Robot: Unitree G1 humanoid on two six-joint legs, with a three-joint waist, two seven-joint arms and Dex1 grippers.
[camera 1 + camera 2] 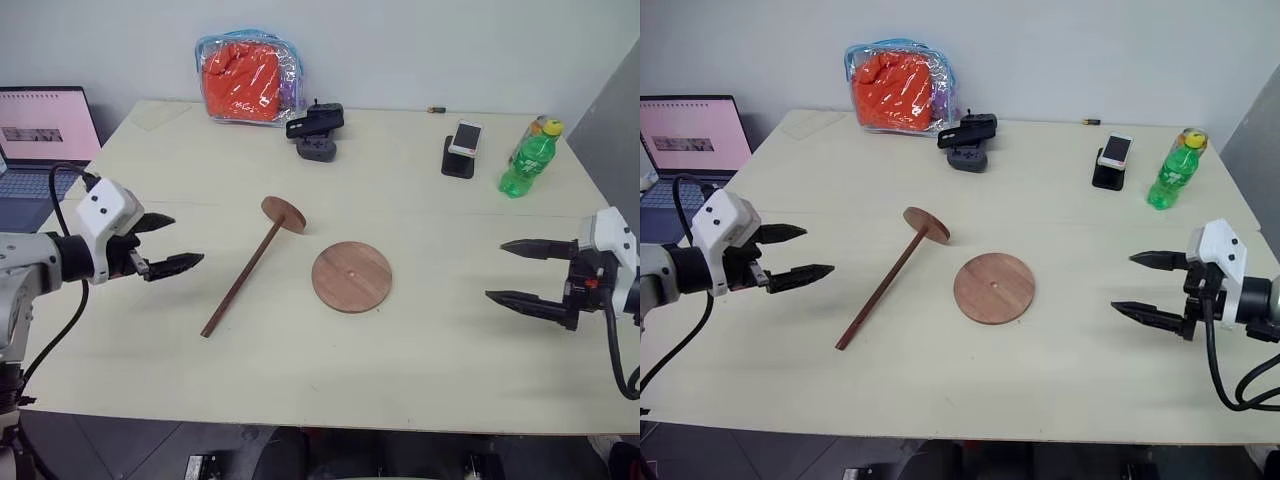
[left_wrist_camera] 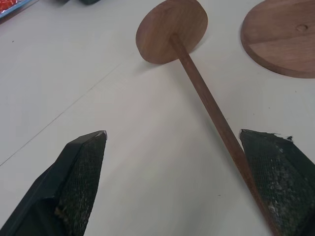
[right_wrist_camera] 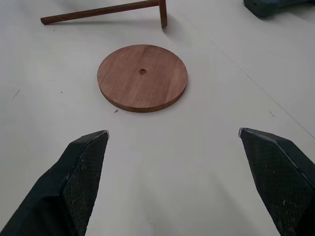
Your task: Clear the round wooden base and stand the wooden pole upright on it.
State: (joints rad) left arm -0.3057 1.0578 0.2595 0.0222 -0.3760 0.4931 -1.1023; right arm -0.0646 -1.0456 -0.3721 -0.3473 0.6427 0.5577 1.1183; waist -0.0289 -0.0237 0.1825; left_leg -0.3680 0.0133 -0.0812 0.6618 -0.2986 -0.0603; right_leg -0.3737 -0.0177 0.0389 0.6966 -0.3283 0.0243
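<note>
Left hand [image 1: 168, 244] hovers over the tabletop [image 1: 430, 330], fingers spread wide, holding nothing. Right hand [image 1: 525, 272] is the same: wide open, empty, off the far side.

Risks, as a judgement: the wooden pole [image 1: 246, 271] lies flat with its fixed disc tilted up on edge, so a pinch on the thin rod could roll it away or let it swing in the grip once lifted, disc end heavy. Standing it up, the disc may land off-centre on the round wooden base [image 1: 351, 276] and tip. The loose base may also slide if nudged. The base top already looks bare, so nothing appears left to clear.

Positions: the pole is just ahead of the left hand, toward the table centre, its plain end nearest that hand and the disc end angled away; in the left wrist view the rod runs close by one finger, not touching. The base lies beyond the pole from the left hand, and straight ahead of the right hand, well apart from its fingertips.
</note>
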